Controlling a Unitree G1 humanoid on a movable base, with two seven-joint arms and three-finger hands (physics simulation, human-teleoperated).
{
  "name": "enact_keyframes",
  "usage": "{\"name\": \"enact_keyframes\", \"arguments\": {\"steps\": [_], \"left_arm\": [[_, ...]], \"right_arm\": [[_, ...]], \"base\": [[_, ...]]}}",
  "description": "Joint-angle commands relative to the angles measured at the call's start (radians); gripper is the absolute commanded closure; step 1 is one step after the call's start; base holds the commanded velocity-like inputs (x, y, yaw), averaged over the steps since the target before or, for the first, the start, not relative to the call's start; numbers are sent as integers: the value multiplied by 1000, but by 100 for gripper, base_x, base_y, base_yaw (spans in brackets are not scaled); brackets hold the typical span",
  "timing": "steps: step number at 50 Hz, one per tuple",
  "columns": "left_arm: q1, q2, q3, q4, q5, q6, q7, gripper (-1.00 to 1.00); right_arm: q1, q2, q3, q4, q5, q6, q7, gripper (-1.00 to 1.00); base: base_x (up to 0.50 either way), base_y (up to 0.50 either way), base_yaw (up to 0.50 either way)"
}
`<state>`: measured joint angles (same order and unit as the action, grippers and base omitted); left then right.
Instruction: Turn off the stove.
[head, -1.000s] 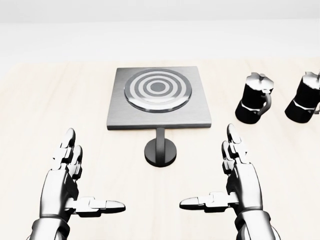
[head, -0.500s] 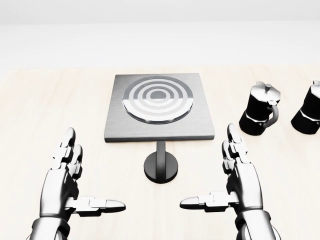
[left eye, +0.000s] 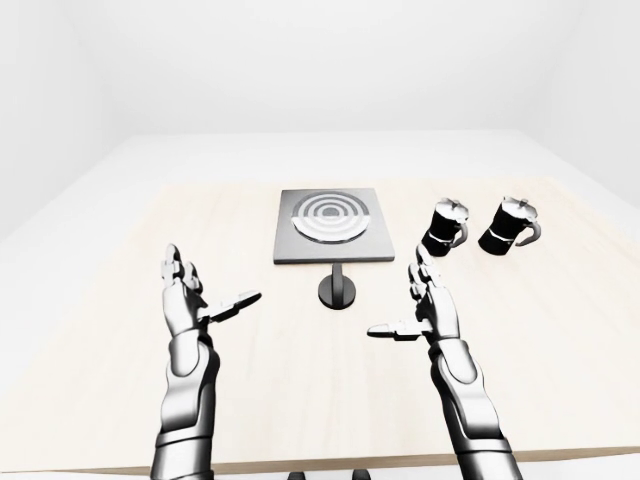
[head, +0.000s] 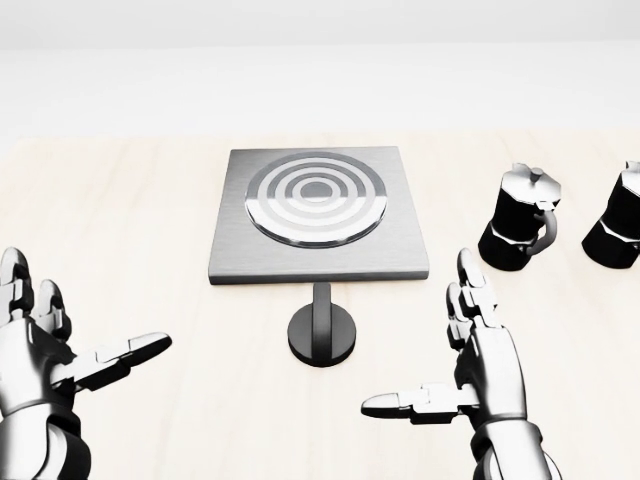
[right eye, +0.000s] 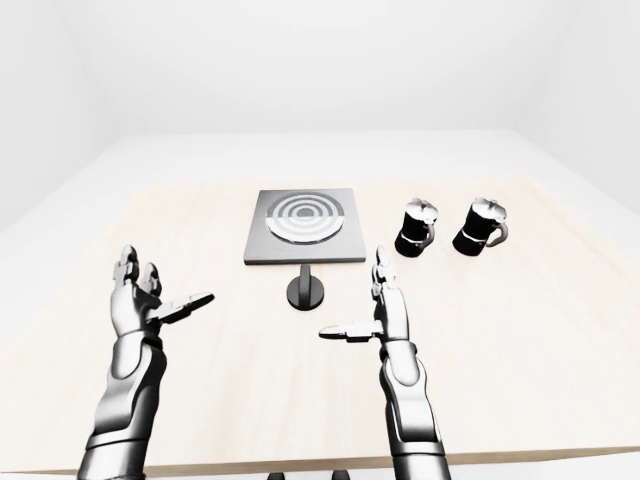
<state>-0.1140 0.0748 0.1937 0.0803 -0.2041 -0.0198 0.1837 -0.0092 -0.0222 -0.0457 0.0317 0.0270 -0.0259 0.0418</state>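
Note:
A square grey stove (head: 318, 216) with a ringed round burner (head: 316, 197) lies on the pale wooden table (head: 150, 230). Its black round knob (head: 322, 334) on a short stem sits just below the stove's lower edge in the head view. My left hand (head: 70, 335) is open at the lower left, well left of the knob. My right hand (head: 440, 345) is open at the lower right, thumb pointing left, a little right of and below the knob. Neither hand touches anything.
Two black moka pots stand right of the stove: one (head: 520, 232) close to it, the other (head: 617, 228) at the head view's right edge. The table's near edge shows at the bottom of the left-eye view (left eye: 330, 465).
My left hand has moved left and outward, away from the knob. The right hand, the stove and the pots stand as half a second ago; earlier the view shifted slightly.

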Motion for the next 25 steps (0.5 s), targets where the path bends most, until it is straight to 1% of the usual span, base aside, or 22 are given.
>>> {"name": "enact_keyframes", "arguments": {"steps": [1, 3, 4, 5, 6, 7, 8, 9, 10, 11, 13, 14, 15, 16, 17, 19, 20, 21, 22, 23, 25], "left_arm": [[10, 38, 82, 51, -52, -67, 146, -100], [23, 49, 103, 42, -58, -67, 165, -100], [14, 53, 115, 66, -49, -67, 191, -100], [8, 55, 137, 70, -68, -67, 221, -100], [12, 64, 150, 63, -125, -67, 189, -100], [20, 72, 154, 60, -101, -67, 224, -100], [19, 80, 155, 82, -109, -67, 201, -100], [18, 85, 155, 93, -110, -67, 197, -100], [12, 90, 157, 114, -105, -67, 199, -100], [12, 96, 162, 120, -87, -67, 225, -100], [6, 107, 168, 150, -93, -67, 215, -100], [3, 112, 177, 173, -62, -67, 260, -100], [4, 116, 179, 186, -69, -67, 251, -100], [4, 116, 178, 187, -70, -67, 251, -100], [14, 121, 186, 181, -61, -67, 268, -100], [14, 128, 192, 198, -65, -67, 268, -100], [12, 130, 197, 206, -64, -67, 281, -100], [15, 133, 201, 205, -53, -67, 302, -100], [13, 135, 203, 214, -59, -67, 298, -100], [10, 138, 209, 227, -57, -67, 315, -100], [5, 142, 208, 246, -66, -67, 310, -100]], "right_arm": [[0, 0, 2, -1, -4, -1, -1, -100], [1, 0, 2, 1, -5, -5, 1, -100], [1, 0, 3, -8, -6, 4, 0, -100], [1, 1, 5, -14, -6, 10, 0, -100], [1, 1, 5, -14, -7, 9, 0, -100], [2, 0, 5, -9, -8, 2, 2, -100], [2, 0, 4, -7, -8, -2, 3, -100], [2, -1, 4, -4, -8, -6, 5, -100], [2, 0, 5, -12, -9, 2, 4, -100], [1, -1, 3, 0, -8, -6, 6, -100], [1, 0, 4, -7, -9, 0, 4, -100], [3, 0, 5, -9, -12, -1, 2, -100], [3, 0, 4, -1, -11, -10, 4, -100], [3, 0, 4, 0, -11, -11, 4, -100], [2, 1, 6, -7, -13, -3, 3, -100], [1, 1, 8, -15, -16, 5, 2, -100], [1, 0, 7, -5, -16, -5, 4, -100], [1, 1, 8, -15, -17, 7, 2, -100], [2, 1, 8, -12, -17, 1, 4, -100], [2, 0, 8, -6, -17, -5, 5, -100], [0, 0, 8, -5, -18, -3, 6, -100]], "base": [[0, 0, 0], [0, 0, 0], [0, 0, 0], [0, 0, 0], [0, 0, 0], [0, 0, 0], [0, 0, 0], [0, 0, 0], [0, 0, 0], [0, 0, 0], [0, 0, 0], [0, 0, 0], [0, 0, 0], [0, 0, 0], [0, 0, 0], [0, 0, 0], [0, 0, 0], [0, 0, 0], [0, 0, 0], [0, 0, 0], [0, 0, 0]]}}
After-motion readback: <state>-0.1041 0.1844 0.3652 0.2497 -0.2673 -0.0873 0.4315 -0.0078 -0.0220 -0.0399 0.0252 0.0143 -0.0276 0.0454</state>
